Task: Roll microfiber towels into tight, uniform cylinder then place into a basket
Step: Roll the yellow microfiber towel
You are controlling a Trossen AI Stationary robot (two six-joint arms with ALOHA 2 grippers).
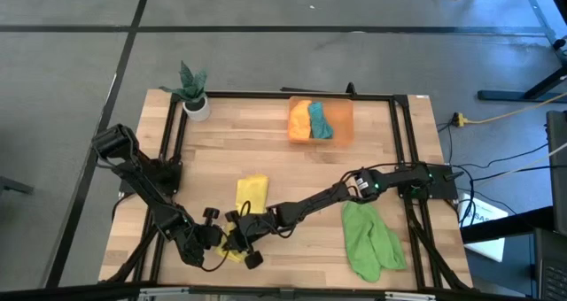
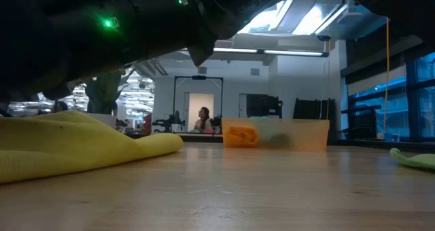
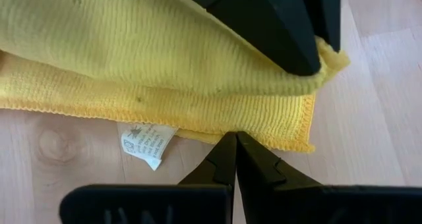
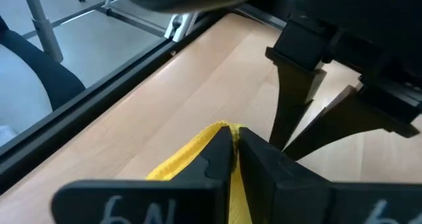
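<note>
A yellow towel (image 1: 252,193) lies loosely folded on the table near its front edge, with a white label (image 3: 148,143) sticking out underneath. Both grippers meet at its near end. My right gripper (image 4: 232,141) reaches in from the table's right and is shut on the yellow cloth; its dark fingers (image 3: 283,33) sit on the towel's corner in the left wrist view. My left gripper (image 3: 234,140) is shut, with its tips at the towel's hemmed edge. The orange basket (image 1: 347,108) at the far side holds an orange towel (image 1: 299,121) and a teal towel (image 1: 321,119). A light green towel (image 1: 368,239) lies crumpled at the right. My left gripper's shut fingertips meet the hem of the towel's lowest layer (image 3: 264,133), slanting down from the near left. Whether any cloth lies between them I cannot tell. My right gripper pinches the yellow towel near its corner (image 4: 201,151) between its two fingers; a strip of yellow shows in the narrow gap. The fingers slant down from the table's right, and the towel stays lying on the table.
A white pot with a green plant (image 1: 195,102) stands at the far left corner. Black frame rails (image 1: 403,142) run along the table's sides. Bare wood lies between the yellow towel and the basket (image 2: 306,132). A person shows far off in the room behind.
</note>
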